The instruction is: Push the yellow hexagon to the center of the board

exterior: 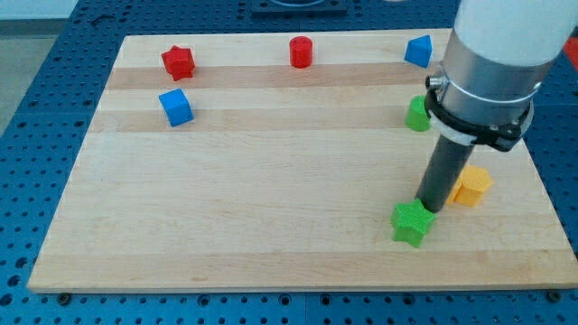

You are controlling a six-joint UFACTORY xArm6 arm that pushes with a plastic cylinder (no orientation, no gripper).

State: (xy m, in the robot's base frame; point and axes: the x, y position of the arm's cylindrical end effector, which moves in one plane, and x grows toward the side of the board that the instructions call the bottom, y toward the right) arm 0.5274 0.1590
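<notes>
The yellow hexagon lies near the view's right edge of the wooden board, partly hidden behind my rod. My tip touches the board just left of the yellow hexagon and right above the green star, which lies at the lower right. The rod's lower end sits between these two blocks, close to both.
A red star and a blue cube lie at the upper left. A red cylinder is at the top middle. A blue block and a green cylinder lie at the upper right, beside the arm.
</notes>
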